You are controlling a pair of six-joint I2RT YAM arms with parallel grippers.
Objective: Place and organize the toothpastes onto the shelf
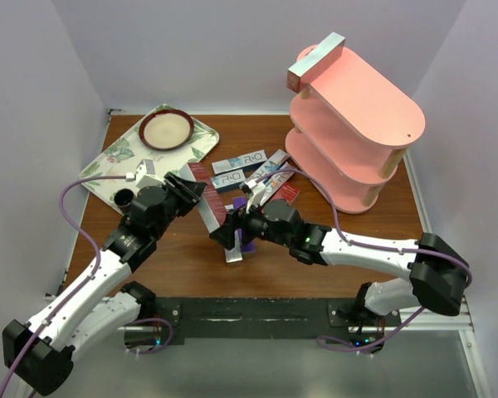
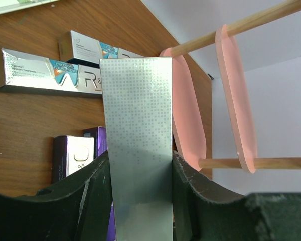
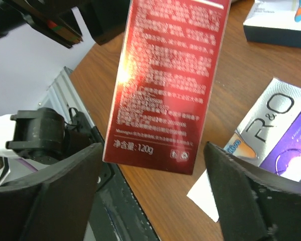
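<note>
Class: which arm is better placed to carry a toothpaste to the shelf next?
Right, probably: the right gripper, open, straddles a red box and sits nearer the shelf. The left gripper clamps a silver-faced box farther away.

Pink shelf [image 1: 357, 108], dotted silver toothpaste box [image 2: 138, 140] (another face seemingly red)

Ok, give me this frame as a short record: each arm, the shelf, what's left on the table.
left gripper: jaws shut on a red-and-silver toothpaste box
right gripper: jaws open either side of that box's other end, gaps showing
shelf: a lone toothpaste on its top tier
table: several loose toothpastes lying near the shelf's foot
tray: far left, holding a plate
</note>
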